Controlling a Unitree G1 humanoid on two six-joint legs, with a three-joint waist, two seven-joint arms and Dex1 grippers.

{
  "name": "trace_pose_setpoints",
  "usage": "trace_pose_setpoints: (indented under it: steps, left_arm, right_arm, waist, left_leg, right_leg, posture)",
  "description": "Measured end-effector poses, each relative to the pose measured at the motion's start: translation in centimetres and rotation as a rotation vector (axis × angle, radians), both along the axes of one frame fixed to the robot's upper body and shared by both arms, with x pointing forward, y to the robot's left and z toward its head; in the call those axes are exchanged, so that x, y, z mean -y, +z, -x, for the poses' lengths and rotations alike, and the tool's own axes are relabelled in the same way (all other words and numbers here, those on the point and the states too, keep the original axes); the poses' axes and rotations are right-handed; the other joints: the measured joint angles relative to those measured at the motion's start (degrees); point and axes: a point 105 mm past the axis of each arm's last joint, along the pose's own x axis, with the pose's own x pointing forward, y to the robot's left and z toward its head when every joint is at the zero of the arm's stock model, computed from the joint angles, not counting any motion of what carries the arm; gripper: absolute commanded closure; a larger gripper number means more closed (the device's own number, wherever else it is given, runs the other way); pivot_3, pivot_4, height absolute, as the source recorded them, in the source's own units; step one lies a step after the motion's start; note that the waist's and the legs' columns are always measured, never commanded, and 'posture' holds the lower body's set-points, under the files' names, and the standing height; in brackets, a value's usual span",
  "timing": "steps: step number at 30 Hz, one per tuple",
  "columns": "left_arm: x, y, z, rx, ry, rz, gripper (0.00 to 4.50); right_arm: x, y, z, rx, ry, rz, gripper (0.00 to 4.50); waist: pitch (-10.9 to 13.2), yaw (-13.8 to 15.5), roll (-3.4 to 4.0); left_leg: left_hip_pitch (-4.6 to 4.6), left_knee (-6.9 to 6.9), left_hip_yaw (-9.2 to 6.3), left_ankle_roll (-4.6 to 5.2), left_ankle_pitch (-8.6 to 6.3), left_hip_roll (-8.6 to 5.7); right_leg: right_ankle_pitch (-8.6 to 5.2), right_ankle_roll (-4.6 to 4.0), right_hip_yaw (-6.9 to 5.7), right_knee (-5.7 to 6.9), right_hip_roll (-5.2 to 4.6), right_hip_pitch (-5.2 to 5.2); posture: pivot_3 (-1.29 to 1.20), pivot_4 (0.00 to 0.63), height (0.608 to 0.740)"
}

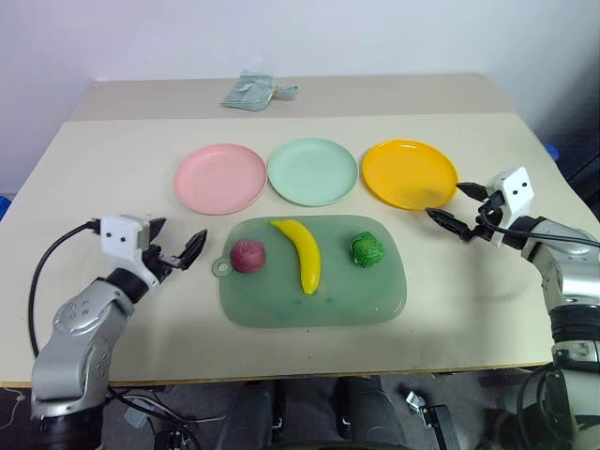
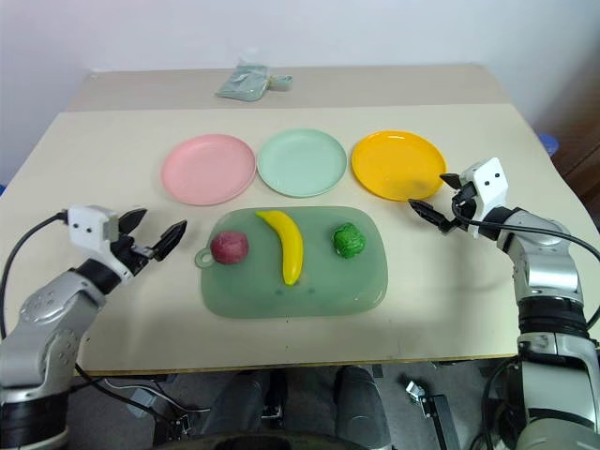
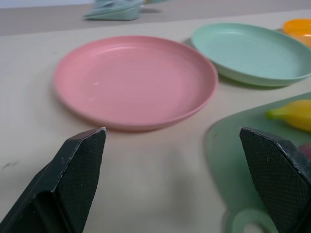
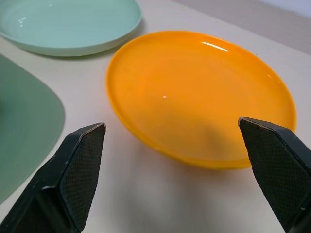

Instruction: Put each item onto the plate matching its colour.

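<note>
While both hands (image 1: pixel 176 244) (image 1: pixel 457 211) gape empty, a crumpled bag (image 1: pixel 248 92) lies beyond the plates (image 1: pixel 312 172).

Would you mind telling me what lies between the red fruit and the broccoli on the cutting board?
The yellow banana lies between the red fruit and the broccoli on the cutting board, seen in both eye views.

Three plates (image 1: pixel 220 178), three toy foods (image 1: pixel 247 256), one cutting board (image 1: pixel 313 302), two claws (image 1: pixel 176 244).

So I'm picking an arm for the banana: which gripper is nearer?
Left. The left gripper hangs open off the cutting board's handle end; the right gripper sits farther from the banana, by the yellow-orange plate.
</note>
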Motion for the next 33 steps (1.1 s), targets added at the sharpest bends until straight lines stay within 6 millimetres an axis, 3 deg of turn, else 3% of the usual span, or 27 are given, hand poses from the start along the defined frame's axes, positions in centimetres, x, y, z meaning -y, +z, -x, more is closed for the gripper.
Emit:
trace_pose_setpoints:
  steps: [3, 9, 16, 26, 28, 31, 33]
  left_arm:
    - [1.3, 0.8, -0.8, -0.003, -0.118, 0.002, 0.0]
    - [5.2, 2.9, -0.4, -0.001, -0.482, -0.084, 0.0]
    - [6.3, 0.9, 1.0, -0.1, -0.682, -0.211, 0.0]
    - [6.4, -2.1, 0.9, -0.175, -0.706, -0.359, 0.0]
    - [6.6, -2.0, 0.6, -0.164, -0.696, -0.36, 0.55]
    - [6.7, -1.9, 0.4, -0.153, -0.68, -0.356, 1.9]
    - [6.8, -1.9, 0.3, -0.15, -0.674, -0.352, 2.44]
  right_arm:
    - [-0.6, -0.2, 1.5, -0.004, 0.023, -0.008, 0.04]
    - [-6.4, 0.4, 6.8, -0.081, 0.293, -0.081, 0.04]
    - [-10.1, 1.7, 9.8, -0.078, 0.421, -0.06, 0.04]
    - [-12.0, 1.4, 10.8, -0.119, 0.461, -0.062, 0.04]
    - [-12.5, 1.1, 10.9, -0.13, 0.482, -0.06, 0.0]
    - [-12.9, 1.2, 10.8, -0.124, 0.49, -0.051, 0.0]
    - [-13.0, 1.3, 10.7, -0.12, 0.494, -0.049, 0.0]
  waist:
    - [0.0, 0.4, 0.0]
    - [0.0, 1.0, 0.01]
    - [0.0, 1.2, 0.0]
    - [0.0, 1.2, -0.02]
    - [0.0, 1.2, -0.03]
    - [0.0, 1.2, -0.03]
    - [0.0, 1.2, -0.03]
  left_leg:
    - [-0.01, 0.02, -0.02, 0.0, 0.01, 0.01]
    - [0.02, 0.05, -0.02, 0.01, 0.0, 0.01]
    - [0.02, 0.08, -0.03, 0.01, 0.0, 0.01]
    - [0.0, 0.12, -0.05, 0.07, -0.03, 0.0]
    - [-0.01, 0.16, -0.07, 0.09, -0.04, 0.01]
    - [-0.01, 0.17, -0.07, 0.11, -0.05, 0.01]
    - [-0.02, 0.18, -0.08, 0.11, -0.05, 0.01]
  right_leg:
    - [0.0, 0.0, -0.02, 0.01, 0.02, 0.0]
    - [0.0, 0.0, -0.01, 0.01, 0.04, 0.03]
    - [0.0, 0.0, 0.0, 0.01, 0.04, 0.04]
    - [-0.01, 0.0, 0.0, 0.01, 0.03, 0.04]
    - [-0.01, 0.0, 0.0, 0.02, 0.04, 0.04]
    - [-0.01, 0.0, 0.0, 0.02, 0.04, 0.04]
    - [-0.01, 0.0, -0.01, 0.03, 0.04, 0.04]
  posture:
    - [0.0, 0.15, 0.74]
    - [0.0, 0.15, 0.74]
    - [0.0, 0.15, 0.74]
    - [0.0, 0.15, 0.74]
    - [0.0, 0.15, 0.74]
    - [0.0, 0.15, 0.74]
    - [0.0, 0.15, 0.74]
